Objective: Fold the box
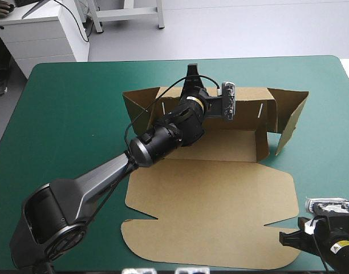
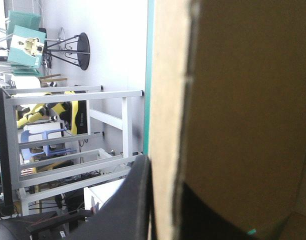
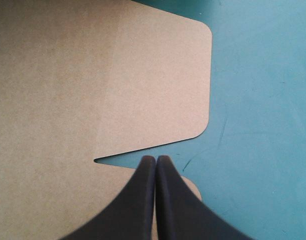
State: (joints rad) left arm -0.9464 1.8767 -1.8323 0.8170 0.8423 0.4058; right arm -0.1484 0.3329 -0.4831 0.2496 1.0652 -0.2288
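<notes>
**Brown board, teal-green cover, black fingers**

The box (image 1: pixel 209 200) is plain brown all over, unprinted and without pattern. Its raised side flaps look a shade darker than the flat lid, and two short pale slits (image 1: pixel 161 108) mark the rear wall. The table (image 1: pixel 66 103) wears a uniform teal-green cover, patternless but for a few faint darker scuff lines in the right wrist view. The left gripper (image 1: pixel 191 73) has black fingers. The left arm (image 1: pixel 100 177) runs from glossy dark grey to black, with a thin yellowish ring (image 1: pixel 191 99) near the wrist. The right gripper (image 3: pixel 155 159) is likewise black, and a small yellow label (image 1: pixel 337 249) shows on its black wrist.
</notes>
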